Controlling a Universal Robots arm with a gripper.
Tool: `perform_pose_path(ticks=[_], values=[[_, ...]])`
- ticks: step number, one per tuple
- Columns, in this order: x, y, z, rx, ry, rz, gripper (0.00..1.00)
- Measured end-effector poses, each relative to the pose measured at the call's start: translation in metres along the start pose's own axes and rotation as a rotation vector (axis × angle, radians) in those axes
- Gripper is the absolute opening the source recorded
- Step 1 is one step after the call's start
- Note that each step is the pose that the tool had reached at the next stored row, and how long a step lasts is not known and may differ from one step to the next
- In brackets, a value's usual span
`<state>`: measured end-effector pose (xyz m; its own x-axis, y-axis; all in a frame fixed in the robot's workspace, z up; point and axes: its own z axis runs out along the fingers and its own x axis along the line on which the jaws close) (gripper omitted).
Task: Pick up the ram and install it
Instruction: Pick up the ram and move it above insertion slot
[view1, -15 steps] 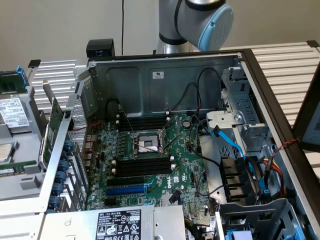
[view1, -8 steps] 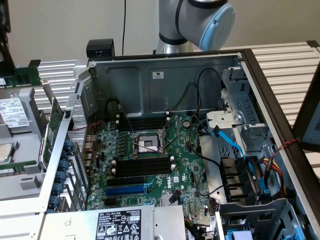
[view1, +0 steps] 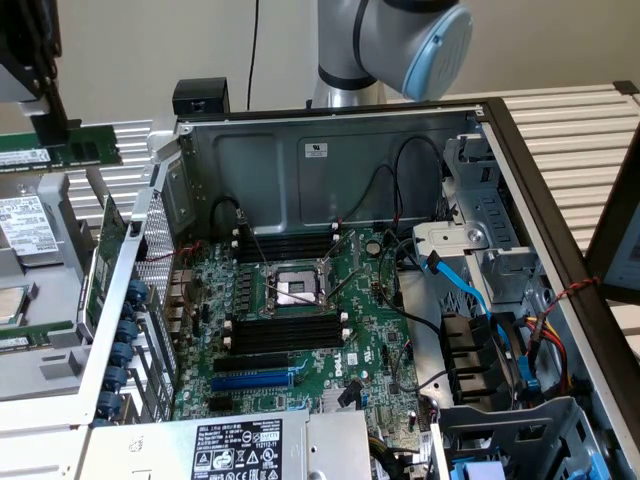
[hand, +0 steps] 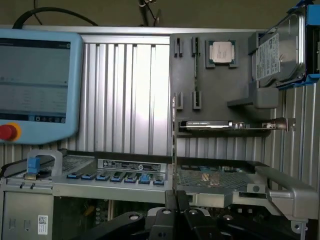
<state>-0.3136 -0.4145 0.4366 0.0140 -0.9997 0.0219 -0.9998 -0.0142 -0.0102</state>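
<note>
Holding the ram (view1: 85, 148) tight, my fingers are pressed in close on its two flat sides, with only the thin green stick between them. My gripper (view1: 48, 135) hangs in the air over the far edge of the grey tray (view1: 50, 300), on the exterior view's left. The ram's long side is level and touches nothing but me.

In the wrist view I see the ram (hand: 174, 150) from its thin edge, sticking straight out from my gripper (hand: 175, 202).

The open computer case (view1: 330, 170) sits next to the tray. The ram is outside the case's wall. The long black slots (view1: 290, 328) lie in the middle of the motherboard (view1: 385, 360), well apart from the ram.

A hard drive (view1: 25, 230) rests on the tray below me.
</note>
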Motion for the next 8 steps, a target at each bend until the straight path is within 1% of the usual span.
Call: perform_pose_path(ticks=[4,8], values=[[0.000,-0.0165,0.0000,-0.0032,-0.0005,0.000,0.12],[0.001,-0.0348,0.0002,-0.0039,-0.0008,0.000,0.12]])
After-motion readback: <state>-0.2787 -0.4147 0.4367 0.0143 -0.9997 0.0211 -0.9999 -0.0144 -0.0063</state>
